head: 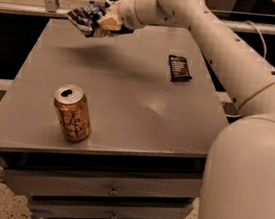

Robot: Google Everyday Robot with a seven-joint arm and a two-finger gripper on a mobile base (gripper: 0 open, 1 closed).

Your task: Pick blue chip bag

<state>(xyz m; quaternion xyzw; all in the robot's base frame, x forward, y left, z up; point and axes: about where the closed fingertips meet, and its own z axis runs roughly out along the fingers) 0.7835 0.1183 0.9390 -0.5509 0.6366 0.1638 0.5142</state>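
blue chip bag point(84, 19), fingers point(109, 21) clamped (above table point(128, 105))

My gripper point(105, 22) holds the blue chip bag point(85, 18) above the far left corner of the tabletop point(138, 106). The can point(72, 113) stands upright near the front left, and the packet point(179, 68) lies flat toward the far right.

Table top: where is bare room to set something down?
Bare: the wide middle between the gold can and the black packet, and the front right corner. Crowded: the far left corner, where the gripper holds the blue chip bag.
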